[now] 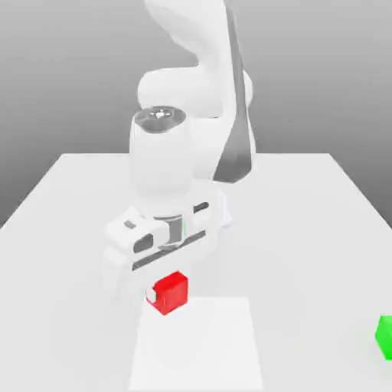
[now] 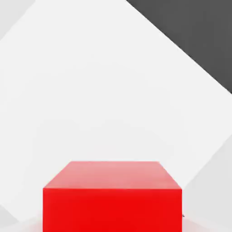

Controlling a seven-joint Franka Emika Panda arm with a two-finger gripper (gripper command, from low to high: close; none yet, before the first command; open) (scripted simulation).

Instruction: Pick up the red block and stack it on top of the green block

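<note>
The red block (image 1: 170, 292) is a small glossy cube near the front of the white table (image 1: 306, 230), directly under the hand. My gripper (image 1: 167, 297) is shut on it, and a white fingertip (image 1: 149, 295) presses its side toward the exterior view's left. In the hand view the red block (image 2: 112, 195) looms large and close. I cannot tell whether it still touches the table. The green block (image 1: 385, 337) lies far off at the exterior view's right edge, partly cut off by the frame.
The arm's white body (image 1: 191, 115) rises behind the hand at the table's middle. A brighter rectangular patch (image 1: 199, 344) marks the table's front. Dark floor (image 2: 199, 31) shows beyond the table edge in the hand view.
</note>
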